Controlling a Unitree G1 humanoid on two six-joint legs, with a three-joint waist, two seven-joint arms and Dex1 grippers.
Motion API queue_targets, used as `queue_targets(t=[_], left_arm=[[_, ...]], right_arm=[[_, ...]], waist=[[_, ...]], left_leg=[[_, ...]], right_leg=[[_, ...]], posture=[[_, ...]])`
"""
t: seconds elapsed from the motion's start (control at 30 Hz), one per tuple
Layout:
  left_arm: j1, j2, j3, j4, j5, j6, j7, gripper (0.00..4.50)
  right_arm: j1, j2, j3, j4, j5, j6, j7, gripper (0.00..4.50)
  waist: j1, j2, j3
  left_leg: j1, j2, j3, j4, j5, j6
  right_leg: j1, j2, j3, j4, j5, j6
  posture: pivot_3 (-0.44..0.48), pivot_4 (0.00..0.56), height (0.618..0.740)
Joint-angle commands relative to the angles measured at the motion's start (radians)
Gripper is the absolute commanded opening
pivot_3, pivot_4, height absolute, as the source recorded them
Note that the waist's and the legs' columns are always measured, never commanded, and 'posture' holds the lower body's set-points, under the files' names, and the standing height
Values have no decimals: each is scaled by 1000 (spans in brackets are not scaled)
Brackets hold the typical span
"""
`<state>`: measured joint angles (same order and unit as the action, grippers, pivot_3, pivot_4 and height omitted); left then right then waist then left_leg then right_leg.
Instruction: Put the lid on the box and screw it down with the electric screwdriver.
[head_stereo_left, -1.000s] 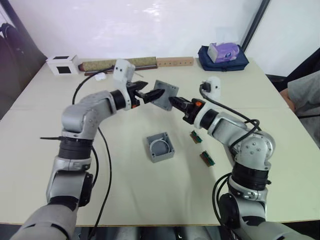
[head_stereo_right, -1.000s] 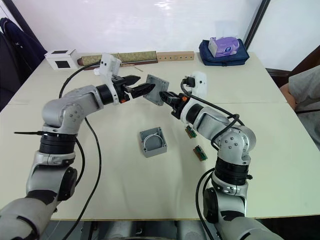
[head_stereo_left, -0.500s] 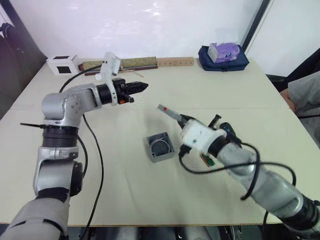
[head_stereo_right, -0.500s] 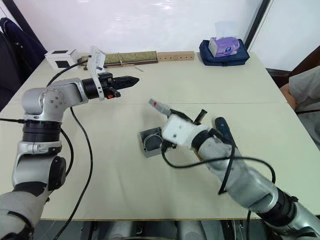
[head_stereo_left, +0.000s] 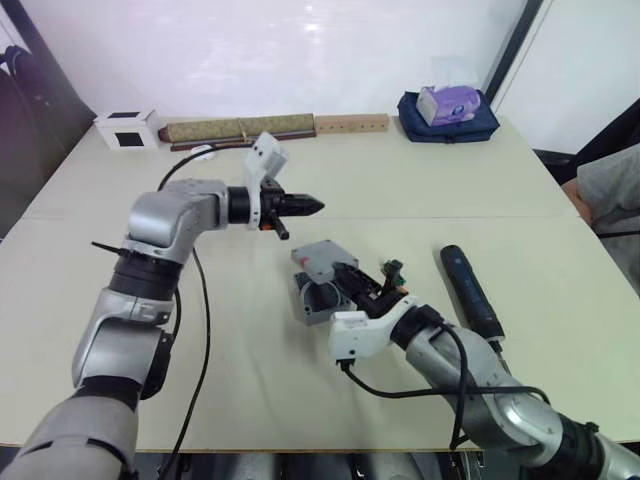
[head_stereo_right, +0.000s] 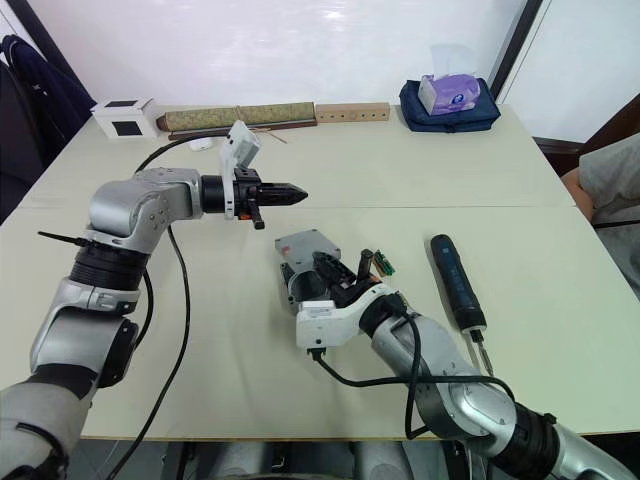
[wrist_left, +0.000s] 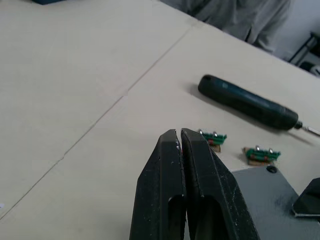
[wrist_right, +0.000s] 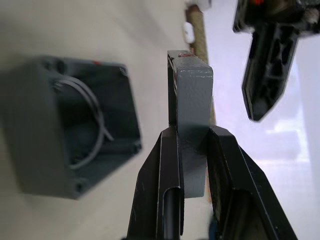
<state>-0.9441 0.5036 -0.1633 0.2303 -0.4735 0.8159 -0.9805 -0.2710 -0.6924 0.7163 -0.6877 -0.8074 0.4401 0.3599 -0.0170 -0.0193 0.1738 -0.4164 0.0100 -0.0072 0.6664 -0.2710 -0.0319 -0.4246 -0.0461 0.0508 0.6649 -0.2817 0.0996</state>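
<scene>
Grey lid (wrist_right: 191, 102) pinched in right claw (wrist_right: 192, 145), seemingly above box (wrist_right: 70, 125)

Bright, even light floods the tabletop (head_stereo_left: 560, 190) with the white wall behind it glaring, shadows lie soft and short beneath the arms, and in the right wrist view the box (wrist_right: 70, 125) beside the right tool (wrist_right: 192, 145) is blurred.

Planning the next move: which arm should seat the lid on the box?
Right. The right gripper already clamps the lid just above the box; the left gripper is shut, holding nothing, farther back.
</scene>
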Motion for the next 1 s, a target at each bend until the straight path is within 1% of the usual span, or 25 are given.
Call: queue_targets(t=[0.03,0.17,0.33,0.7,0.83,1.0], left_arm=[[1,14,-9,-44,22,-29,-34,84],[38,33,-50,-81,58,-53,-72,84],[97,68,-131,-105,136,-148,-141,84],[118,47,-159,-69,218,-248,-177,84],[127,37,-182,-69,244,-282,-196,84],[150,44,-233,-69,308,-356,-222,84]], right_arm=[[17,33,-69,-21,-42,-44,44,127],[37,65,-99,-2,-60,-83,103,127],[68,103,-124,14,-86,-106,177,127],[99,170,-174,31,-156,-164,271,127],[115,197,-196,33,-180,-176,281,127],[136,216,-213,27,-181,-205,305,127]], waist=[[2,0,0],[0,0,0],[2,0,0],[3,0,0],[3,0,0],[3,0,0]], left_leg=[[0,0,0,0,0,0],[0,0,0,0,0,0],[1,0,0,0,0,0],[1,0,0,1,0,0],[2,0,0,1,0,0],[9,0,1,1,0,1]], right_leg=[[0,0,0,0,0,0],[0,0,0,0,0,0],[1,0,0,0,0,0],[2,0,0,0,0,0],[3,0,-1,0,0,0],[11,0,-1,-1,0,0]], posture=[[0,150,740],[0,150,740],[0,150,740],[0,150,740],[0,150,740],[0,150,740]])
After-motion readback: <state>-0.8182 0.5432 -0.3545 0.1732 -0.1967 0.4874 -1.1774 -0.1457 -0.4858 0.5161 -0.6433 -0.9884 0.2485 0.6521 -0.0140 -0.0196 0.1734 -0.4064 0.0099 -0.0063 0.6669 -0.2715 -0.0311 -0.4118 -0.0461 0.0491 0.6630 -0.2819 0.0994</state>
